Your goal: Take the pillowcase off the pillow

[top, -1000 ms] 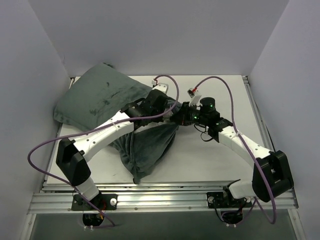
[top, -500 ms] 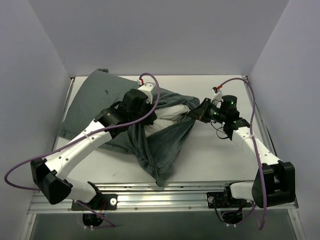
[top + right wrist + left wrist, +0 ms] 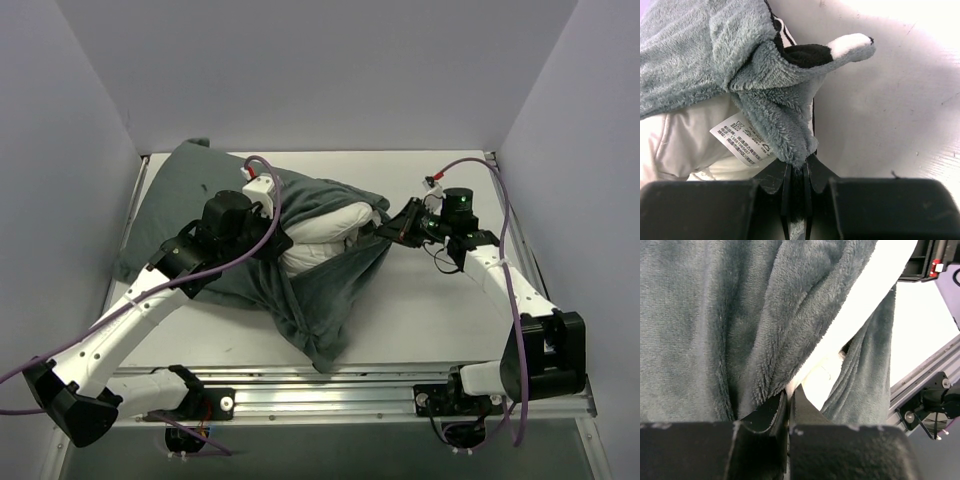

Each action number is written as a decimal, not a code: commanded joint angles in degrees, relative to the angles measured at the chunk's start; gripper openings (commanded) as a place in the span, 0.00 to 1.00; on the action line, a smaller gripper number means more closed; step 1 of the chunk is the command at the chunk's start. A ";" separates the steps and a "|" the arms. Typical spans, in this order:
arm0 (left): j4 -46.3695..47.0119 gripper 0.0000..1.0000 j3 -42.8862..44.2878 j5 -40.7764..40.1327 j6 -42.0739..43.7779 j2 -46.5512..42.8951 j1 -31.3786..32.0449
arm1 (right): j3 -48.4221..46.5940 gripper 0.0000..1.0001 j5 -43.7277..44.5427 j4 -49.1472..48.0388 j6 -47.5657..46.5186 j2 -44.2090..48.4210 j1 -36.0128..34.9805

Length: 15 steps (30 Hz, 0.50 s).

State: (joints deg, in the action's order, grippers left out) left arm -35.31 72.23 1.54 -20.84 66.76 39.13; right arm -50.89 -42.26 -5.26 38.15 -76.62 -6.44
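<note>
Walls: plain pale grey panels at the back [image 3: 320, 70], left [image 3: 60, 200] and right [image 3: 590, 150]
Surface [image 3: 430, 320]: white, faintly scuffed
Near edge: aluminium rail [image 3: 330, 405]
Light: even, soft shadows

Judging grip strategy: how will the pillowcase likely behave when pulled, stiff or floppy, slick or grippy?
Probably very floppy: the pillowcase sags in loose folds off the pillow. Its plush pile looks grippy, not slick; the right gripper pinches a bunched edge. Likely light, yet it may drag against the pillow.
</note>
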 commanded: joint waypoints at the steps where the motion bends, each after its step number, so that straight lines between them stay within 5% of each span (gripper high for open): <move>1: -6.63 0.02 2.21 -3.22 1.25 -5.60 -3.36 | -0.35 0.00 19.67 -3.27 -5.19 -1.69 5.83; 10: 14.47 0.02 8.89 1.27 -5.00 8.72 -2.75 | 5.80 0.03 20.98 -3.45 -6.07 3.40 -8.75; 15: 17.82 0.02 14.78 0.83 -4.83 17.50 -1.78 | 1.34 0.35 25.56 9.37 -13.88 9.99 -9.65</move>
State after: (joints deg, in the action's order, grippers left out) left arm -26.94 80.20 5.32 -25.85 82.48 38.20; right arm -45.67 -25.23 -3.77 31.62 -72.36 -16.53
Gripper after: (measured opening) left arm 0.052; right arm 0.300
